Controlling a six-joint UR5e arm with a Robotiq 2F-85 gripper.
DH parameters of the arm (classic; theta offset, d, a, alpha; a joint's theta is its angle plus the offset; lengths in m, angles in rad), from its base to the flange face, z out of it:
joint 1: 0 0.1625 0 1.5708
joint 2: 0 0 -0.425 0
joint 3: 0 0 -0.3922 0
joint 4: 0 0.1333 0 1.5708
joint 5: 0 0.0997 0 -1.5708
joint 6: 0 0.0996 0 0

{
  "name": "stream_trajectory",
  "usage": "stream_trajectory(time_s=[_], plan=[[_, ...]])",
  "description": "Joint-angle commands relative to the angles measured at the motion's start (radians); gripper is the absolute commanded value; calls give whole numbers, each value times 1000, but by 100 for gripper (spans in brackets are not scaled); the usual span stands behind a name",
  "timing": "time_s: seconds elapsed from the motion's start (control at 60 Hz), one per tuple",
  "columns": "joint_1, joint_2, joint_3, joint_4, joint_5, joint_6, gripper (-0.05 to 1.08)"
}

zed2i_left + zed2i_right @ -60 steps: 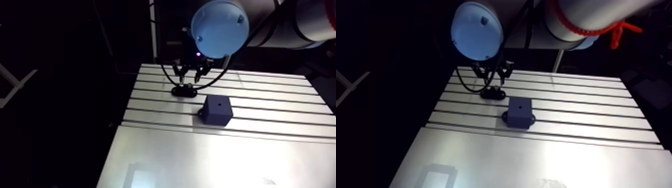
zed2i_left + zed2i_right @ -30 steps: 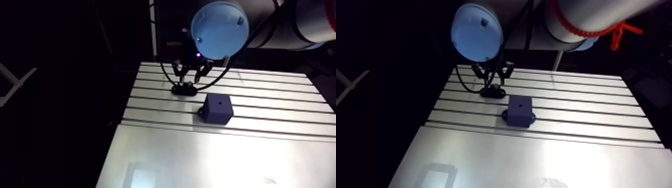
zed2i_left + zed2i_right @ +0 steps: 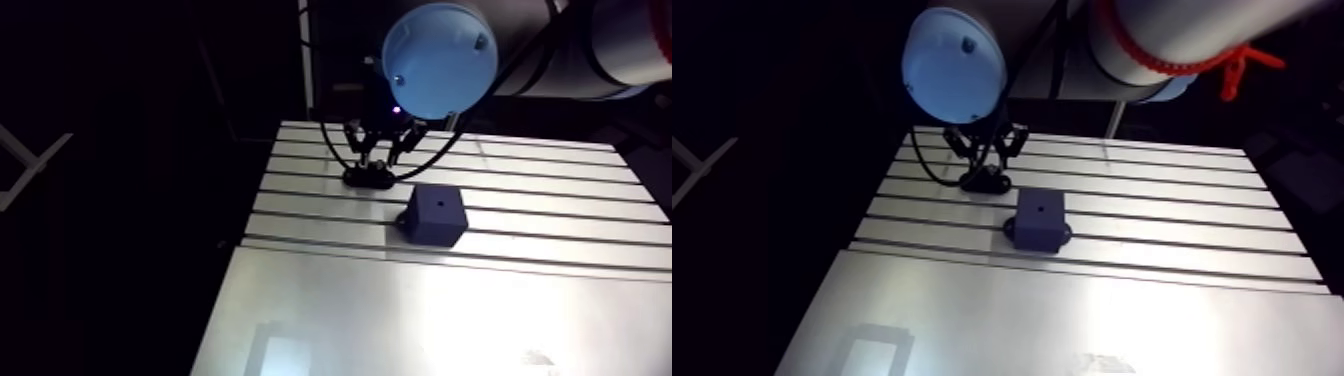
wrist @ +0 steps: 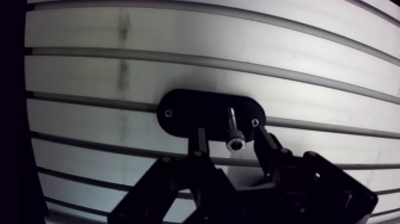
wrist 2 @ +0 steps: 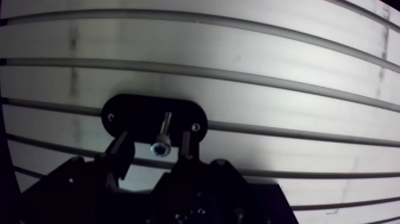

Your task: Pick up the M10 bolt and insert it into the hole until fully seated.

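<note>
In the wrist view a silver socket-head bolt (image 4: 234,136) stands upright in a black oval holder (image 4: 184,113) on the slotted table (image 4: 119,71). My gripper (image 4: 231,136) is open, with one finger on each side of the bolt head and a small gap on both sides. The left finger (image 4: 200,143) and the right finger (image 4: 263,146) reach down to the holder's near edge. In the arm view the gripper (image 3: 380,150) hangs low over the holder (image 3: 368,178). A dark block (image 3: 435,218) with a hole (image 3: 441,211) in its top face sits a short way in front and to the right.
The block is bolted across the table's slots by small flanges at its base. A smooth metal plate (image 3: 400,320) covers the table's near half. The table's left edge (image 3: 262,190) lies close to the holder.
The gripper has come down closer to the holder and bolt. The arm view shifted slightly with the arm; holder and block have stayed in place.
</note>
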Motion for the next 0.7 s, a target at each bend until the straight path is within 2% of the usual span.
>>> stream_trajectory(time_s=[0.017,0.7], plan=[[0,1,0,0,0,-1,49],[0,0,5,0,0,-1,61]])
